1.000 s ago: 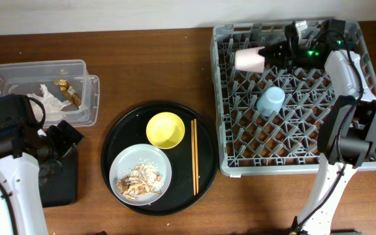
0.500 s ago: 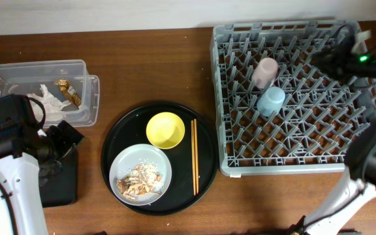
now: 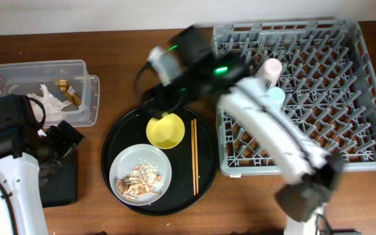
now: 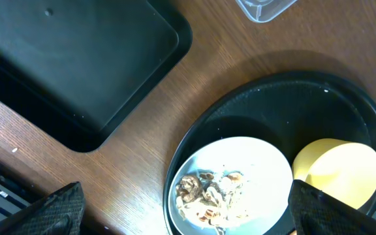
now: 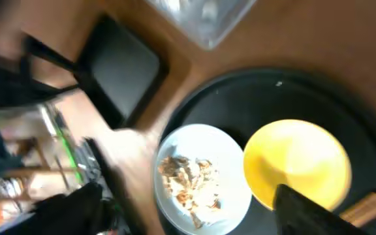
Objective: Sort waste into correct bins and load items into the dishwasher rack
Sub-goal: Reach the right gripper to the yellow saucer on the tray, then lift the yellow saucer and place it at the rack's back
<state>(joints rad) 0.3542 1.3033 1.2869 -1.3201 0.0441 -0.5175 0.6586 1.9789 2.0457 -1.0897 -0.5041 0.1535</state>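
My right gripper is open and holds nothing; it hovers over the round black tray, next to the yellow bowl. In the overhead view the right arm is blurred, and its gripper sits just above the bowl. The chopsticks lie right of the plate. The pink cup and blue cup stand in the dishwasher rack. My left gripper is open beside the flat black tray.
The clear box at the far left holds white napkins and a gold-brown wrapper. The right arm stretches across the rack's left side. Bare wooden table lies between the box and the round tray.
The right gripper opened and let go of the pink cup, which now stands in the rack by the blue cup. The right arm swung left to the round tray. The left arm stayed still.
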